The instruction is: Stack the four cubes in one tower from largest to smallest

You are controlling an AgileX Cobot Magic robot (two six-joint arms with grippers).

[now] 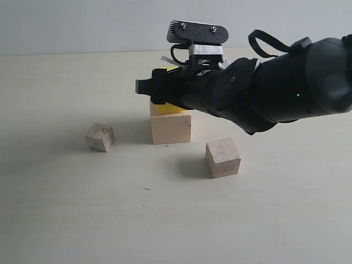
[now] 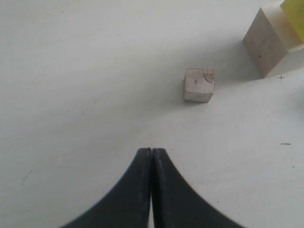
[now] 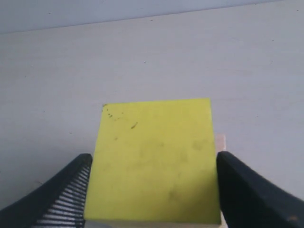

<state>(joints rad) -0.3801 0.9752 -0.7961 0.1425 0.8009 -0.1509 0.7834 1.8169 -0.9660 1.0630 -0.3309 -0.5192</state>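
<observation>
Atop the large cube (image 1: 170, 127), the right tool (image 3: 154, 159) seems to pinch the yellow cube (image 3: 152, 137); the left tool (image 2: 152, 151) is pressed together.

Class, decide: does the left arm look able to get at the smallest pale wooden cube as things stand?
Probably yes. The smallest pale wooden cube sits alone ahead of the left claw, with nothing between them; the shut claw must open first.

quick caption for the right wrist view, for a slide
Right hand grips the yellow cube as it sits on the large pale cube.
</observation>
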